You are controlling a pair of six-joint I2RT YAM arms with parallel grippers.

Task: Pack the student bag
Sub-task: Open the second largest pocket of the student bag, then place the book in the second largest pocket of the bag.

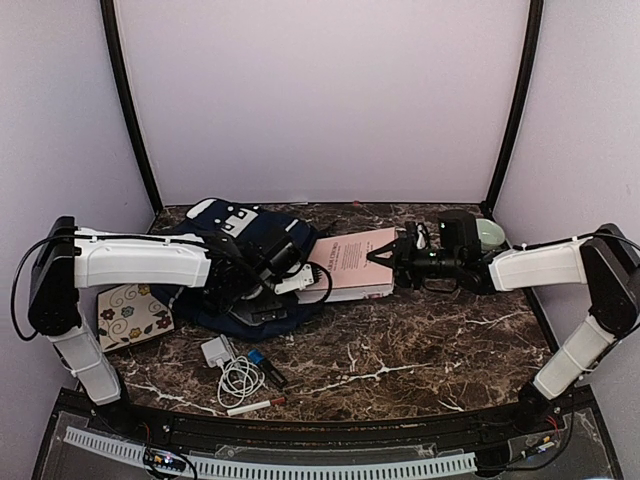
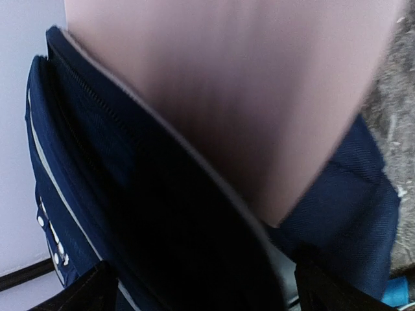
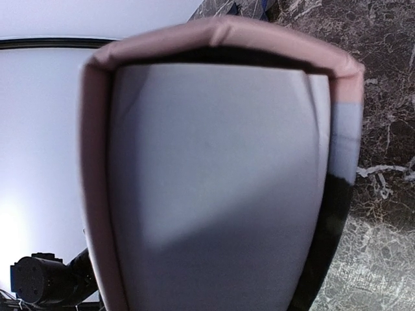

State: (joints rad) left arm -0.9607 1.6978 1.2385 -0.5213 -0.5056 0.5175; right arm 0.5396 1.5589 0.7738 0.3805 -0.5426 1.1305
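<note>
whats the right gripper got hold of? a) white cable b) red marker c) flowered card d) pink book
D: the right gripper is clamped on the near edge of the pink book, whose other end sits in the mouth of the student bag.

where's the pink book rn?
Top view, just right of centre: pink book sits between the backpack and the right pincer, which grips its right end. Left wrist view shows its other end inside the backpack's mouth.
</note>
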